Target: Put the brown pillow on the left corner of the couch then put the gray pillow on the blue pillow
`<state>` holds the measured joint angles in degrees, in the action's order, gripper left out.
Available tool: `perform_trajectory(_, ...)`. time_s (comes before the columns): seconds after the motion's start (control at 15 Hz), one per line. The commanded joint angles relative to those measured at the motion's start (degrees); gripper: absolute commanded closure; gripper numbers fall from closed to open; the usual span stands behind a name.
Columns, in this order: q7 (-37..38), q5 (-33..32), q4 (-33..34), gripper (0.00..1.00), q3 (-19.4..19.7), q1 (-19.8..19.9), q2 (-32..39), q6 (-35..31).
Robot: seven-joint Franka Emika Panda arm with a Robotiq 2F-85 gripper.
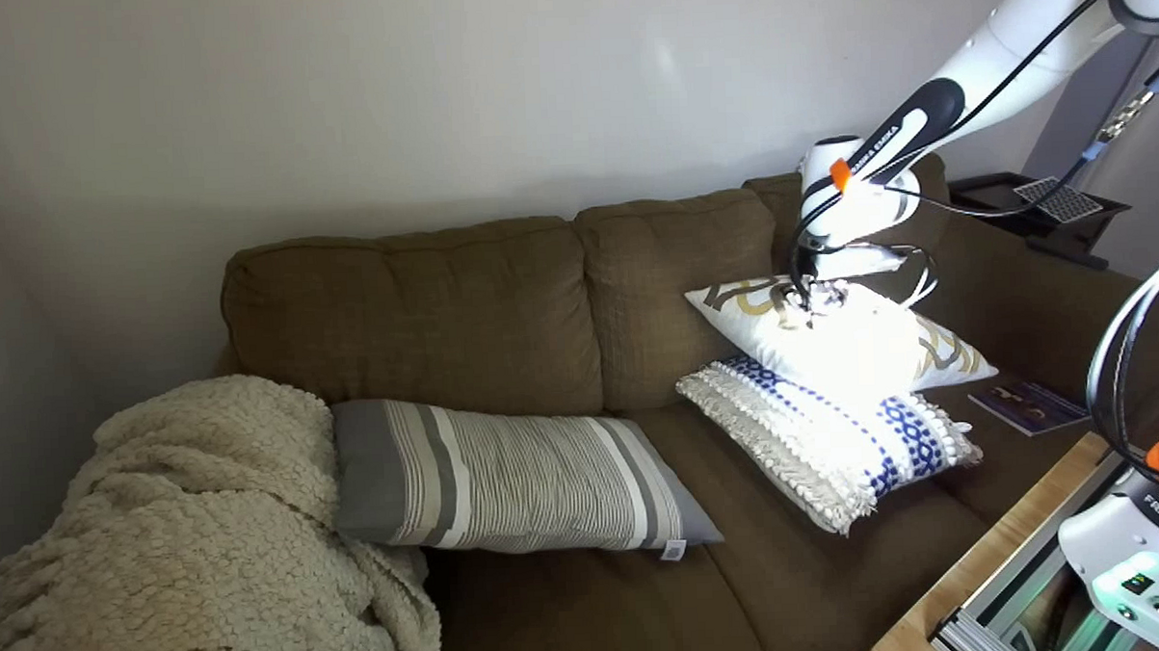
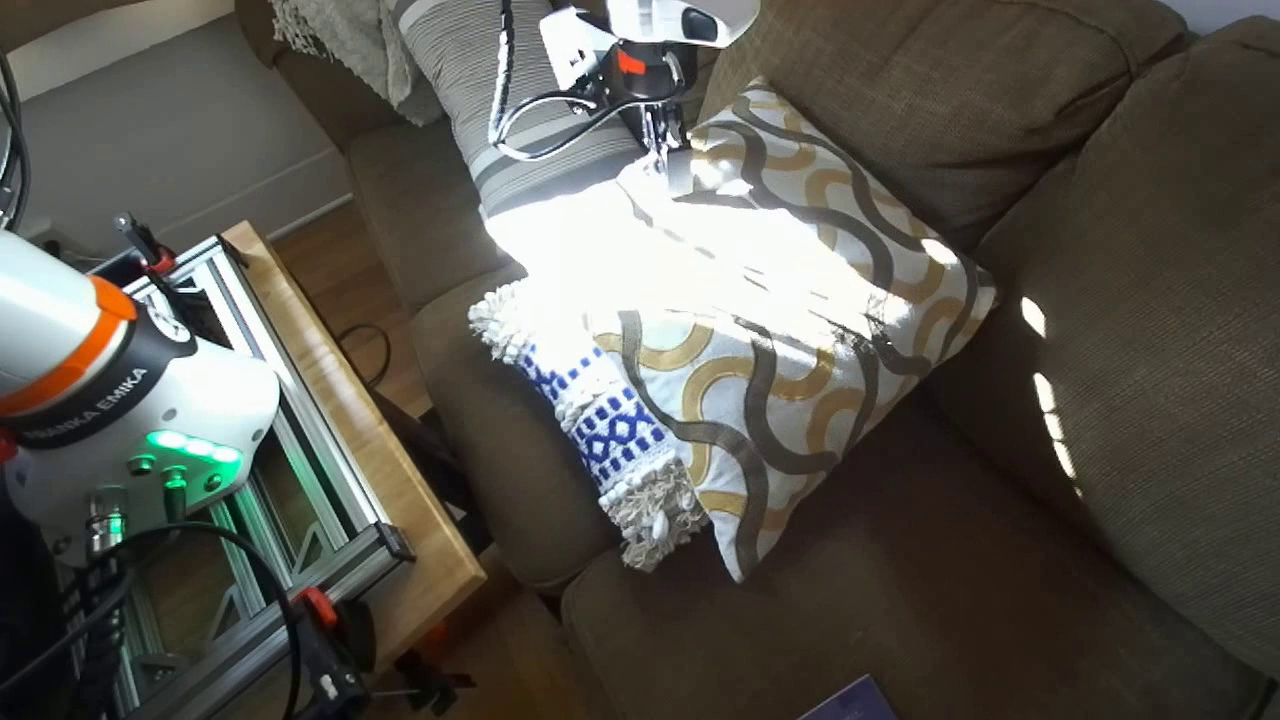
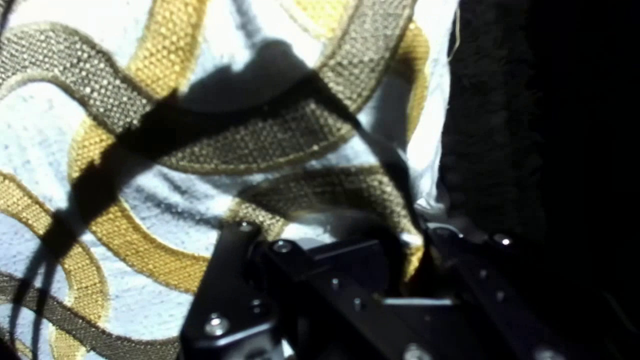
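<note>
Gray pillow (image 1: 537, 476), long axis along couch (image 1: 406, 312), gripper (image 2: 667, 175) clenched on brown pillow (image 2: 795, 350)

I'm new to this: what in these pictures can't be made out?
Much of the blue pillow: covered by the brown pillow in both exterior views.
Part of the brown pillow's pattern: lost in glare, both exterior views.
Purple booklet: print too small to read in an exterior view.
Cream blanket: cut off by picture edges in both exterior views.
Right side of the wrist view: too dark.
</note>
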<state>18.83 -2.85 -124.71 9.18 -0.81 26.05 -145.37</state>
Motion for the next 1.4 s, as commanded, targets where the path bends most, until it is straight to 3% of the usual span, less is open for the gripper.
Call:
perform_trajectory(0.0,1.1,1.8,-7.1,1.0,2.2,2.4,-10.3,-3.9)
perform_trajectory(0.33,-0.6,2.0,-10.9,1.0,4.3,5.7,-20.8,-2.7)
perform_trajectory(0.4,0.3,0.8,-7.4,1.0,3.4,5.0,-14.4,-3.1)
perform_trajectory(0.87,0.0,0.9,-9.9,1.0,3.4,6.4,-18.2,-3.0)
perform_trajectory(1.33,6.3,7.4,-3.7,1.0,6.1,10.1,-14.1,-2.9)
